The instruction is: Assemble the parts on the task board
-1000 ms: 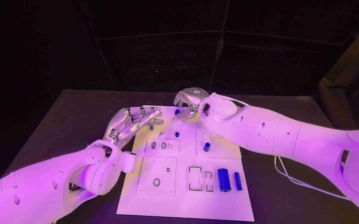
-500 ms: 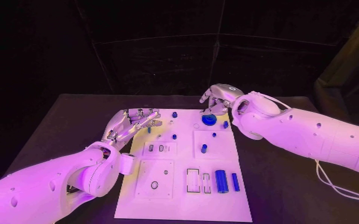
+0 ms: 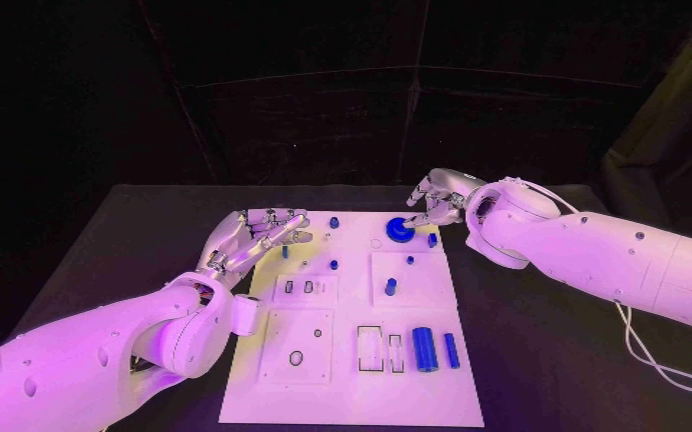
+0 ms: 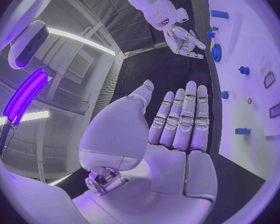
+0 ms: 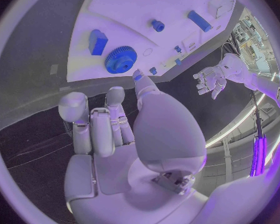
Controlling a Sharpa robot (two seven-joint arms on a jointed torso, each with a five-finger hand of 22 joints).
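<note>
head view: right hand [image 3: 437,195] (empty) beside blue gear [image 3: 400,229] on task board [image 3: 346,372]

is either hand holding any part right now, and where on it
Nothing is held. The left hand hovers open over the task board's edge, fingers straight. The right hand is empty beside the blue gear, which lies on the board.

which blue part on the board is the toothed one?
The blue gear at the far end of the task board, just off the right hand. It is a round disc with teeth round its rim; the other blue parts are plain pegs and bars.
</note>
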